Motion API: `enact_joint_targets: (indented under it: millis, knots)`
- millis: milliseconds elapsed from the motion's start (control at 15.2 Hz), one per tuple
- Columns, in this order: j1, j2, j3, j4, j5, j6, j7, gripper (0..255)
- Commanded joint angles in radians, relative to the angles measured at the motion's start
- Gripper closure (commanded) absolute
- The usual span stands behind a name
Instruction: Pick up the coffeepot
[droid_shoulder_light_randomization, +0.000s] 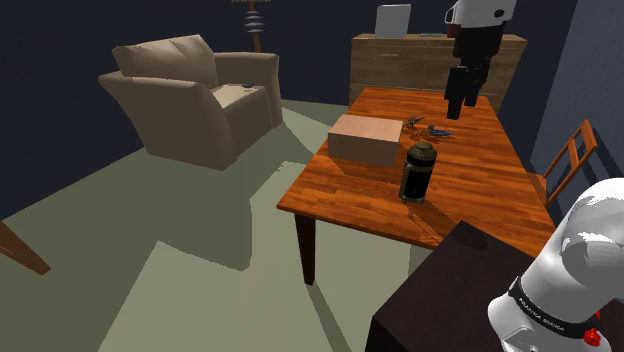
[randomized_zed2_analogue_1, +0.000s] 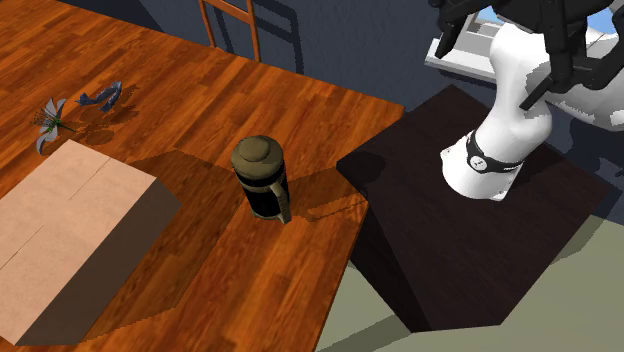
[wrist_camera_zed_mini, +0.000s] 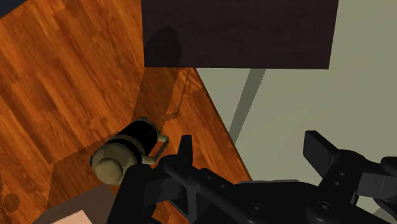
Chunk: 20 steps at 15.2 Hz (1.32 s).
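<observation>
Nearest the shoulder camera, the white arm base (droid_shoulder_light_randomization: 565, 255) is sitting on its dark stand (droid_shoulder_light_randomization: 440, 290), set just beside the near end of a wooden table (droid_shoulder_light_randomization: 480, 185). A little way in from that edge, the coffeepot (droid_shoulder_light_randomization: 420, 172) is standing upright. It is a dark cylinder with a rounded olive lid, touching nothing else, so it looks freely reachable. A cardboard box (droid_shoulder_light_randomization: 367, 138) is lying near it, toward the shoulder view's left. The black gripper (droid_shoulder_light_randomization: 461, 100) is hanging high over the table's near end, well apart from the pot, probably because the approach has not begun. Beyond are a wooden sideboard (droid_shoulder_light_randomization: 430, 60) and a beige armchair (droid_shoulder_light_randomization: 190, 95).

The wrist view is making one thing plainer than the others do. The two fingers (wrist_camera_zed_mini: 184, 153) are standing spread apart, clasping nothing, and the pot is lying off to one side of them, not between. The second exterior view is showing the pot's handle (randomized_zed2_analogue_1: 285, 205), seemingly turned toward the stand, and small blue figures (randomized_zed2_analogue_1: 100, 97) past the box.
</observation>
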Motion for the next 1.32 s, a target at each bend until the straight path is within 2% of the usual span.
enact_joint_targets:
  millis: [0,726,1254]
  knots:
    - [0.0,0.0,0.0,0.0,0.0,0.0,0.0,0]
    - [-0.057,0.194,-0.181,-0.078,-0.08,0.32,-0.139,0]
    - [-0.078,0.425,-0.312,-0.036,-0.065,0.539,-0.257,0]
